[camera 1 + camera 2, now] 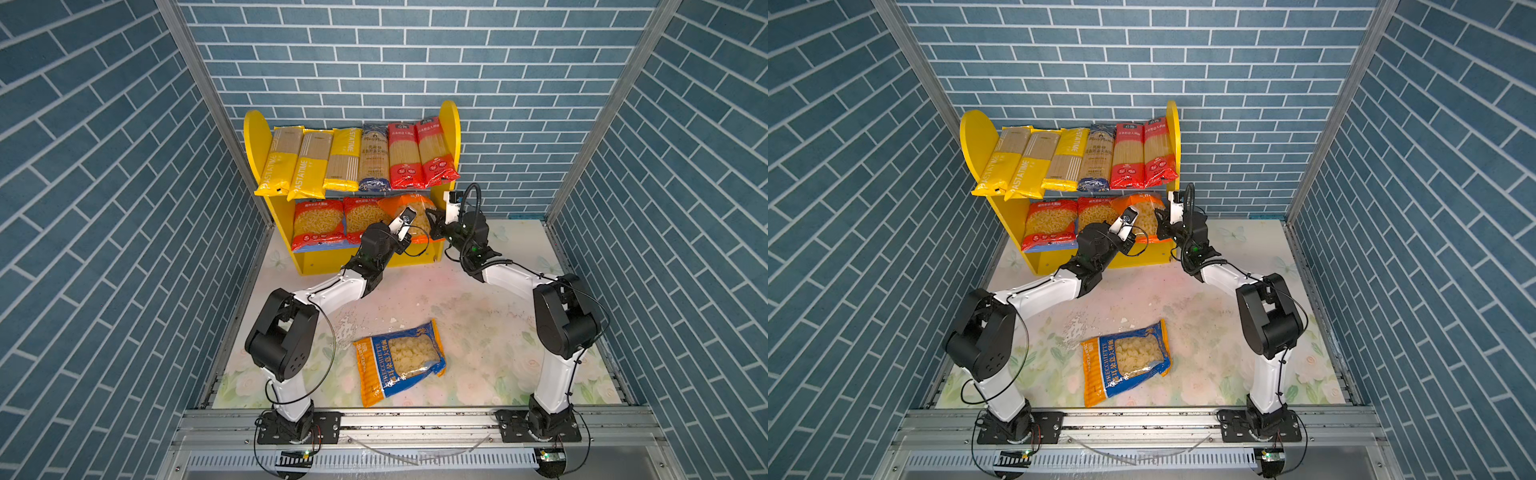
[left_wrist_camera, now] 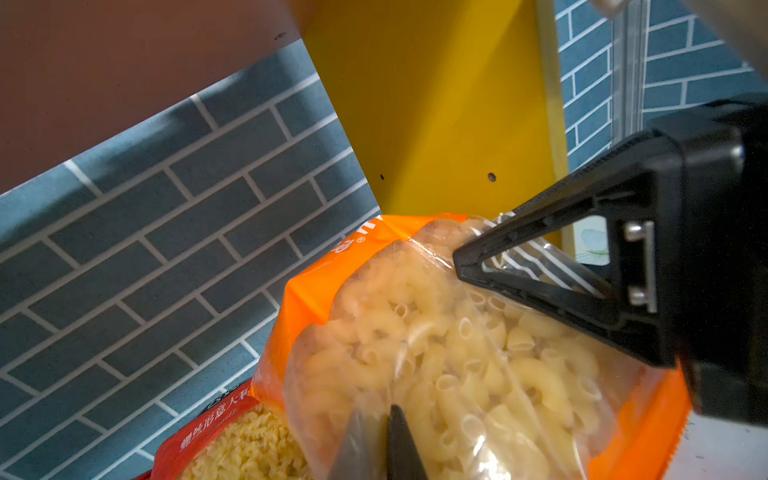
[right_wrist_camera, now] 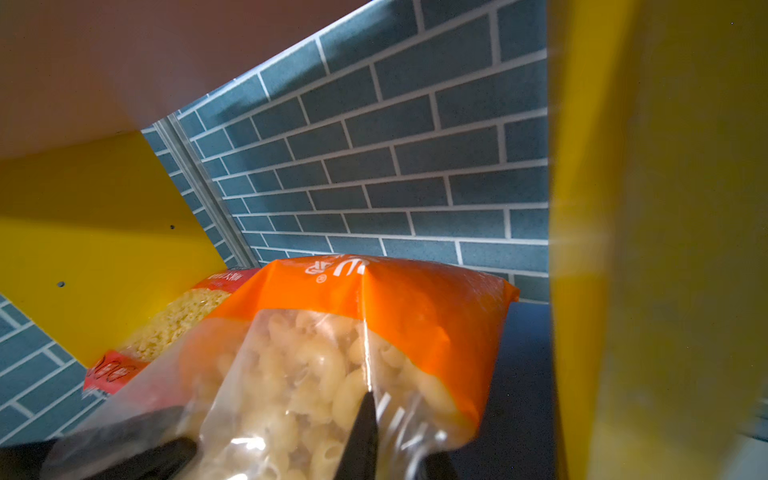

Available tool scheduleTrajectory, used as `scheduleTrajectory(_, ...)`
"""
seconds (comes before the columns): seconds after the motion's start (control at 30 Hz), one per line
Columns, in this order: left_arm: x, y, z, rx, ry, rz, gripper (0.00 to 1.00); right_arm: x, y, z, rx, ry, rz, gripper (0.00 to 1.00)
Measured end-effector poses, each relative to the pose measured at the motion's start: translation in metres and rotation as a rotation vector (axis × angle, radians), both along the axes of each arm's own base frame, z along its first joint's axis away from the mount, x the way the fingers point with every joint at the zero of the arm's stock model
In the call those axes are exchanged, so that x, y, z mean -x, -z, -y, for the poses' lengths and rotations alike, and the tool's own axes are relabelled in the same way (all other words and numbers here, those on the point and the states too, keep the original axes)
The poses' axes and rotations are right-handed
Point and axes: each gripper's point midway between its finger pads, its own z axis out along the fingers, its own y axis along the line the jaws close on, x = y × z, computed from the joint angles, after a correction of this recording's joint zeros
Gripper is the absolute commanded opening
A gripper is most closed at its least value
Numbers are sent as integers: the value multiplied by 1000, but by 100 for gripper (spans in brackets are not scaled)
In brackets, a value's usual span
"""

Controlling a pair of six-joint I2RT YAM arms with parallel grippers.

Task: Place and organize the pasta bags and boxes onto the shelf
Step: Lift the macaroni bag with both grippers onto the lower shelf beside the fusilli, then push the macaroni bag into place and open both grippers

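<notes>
Left gripper (image 2: 380,415): the two fingers are pressed together on the clear front film of the orange bag (image 2: 415,353), low on its window of elbow pasta.
Right gripper (image 2: 463,257): also closed, and it pinches the striped clear edge of the same bag, on the side nearer to the right panel (image 2: 436,104).
Orange bag: it is inside the lower tier of the shelf (image 1: 257,137), at the right end, with its orange top turned to the back wall (image 3: 395,166). It leans partly over the right red bag (image 1: 361,216). A strip of the blue board (image 3: 523,374) shows between the bag and the right panel. Whether the bag rests fully on the board cannot be told.
Lower tier: the right red bag and the left red bag (image 1: 319,224), both with short pasta, stand side by side.
Upper tier: six spaghetti packs lie in a row, and their near ends come over the front edge. From the left there are three yellow packs (image 1: 309,164), one dark blue pack (image 1: 374,158) and two red packs (image 1: 402,156).
Pink board (image 3: 124,62): its underside shows in both wrist views, above the orange bag.
Arms: both reach from the front rail (image 1: 415,419) to the right part of the shelf, with the wrists near each other.
Table (image 1: 498,332): a blue-orange bag (image 1: 399,361) lies flat and alone, well apart from the shelf, between the two arm bases.
</notes>
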Motion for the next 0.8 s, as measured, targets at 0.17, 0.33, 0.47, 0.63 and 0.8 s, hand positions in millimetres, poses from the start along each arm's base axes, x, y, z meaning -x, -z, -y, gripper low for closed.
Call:
scheduleTrajectory(0.17,-18,23,3,5,-16,-33,0,-6,5,5,54,42,27,32)
scheduleTrajectory(0.33,-22,38,1,19,-26,-73,0,2,26,5,95,43,-33,44)
scheduleTrajectory(0.47,-23,46,-3,21,-32,-107,0,17,32,19,115,61,-81,51)
scheduleTrajectory(0.63,-27,52,-11,41,-51,-157,0,37,-10,41,87,100,-35,53)
scheduleTrajectory(0.8,-31,49,-13,131,-81,-224,0,60,-40,64,32,133,-6,51)
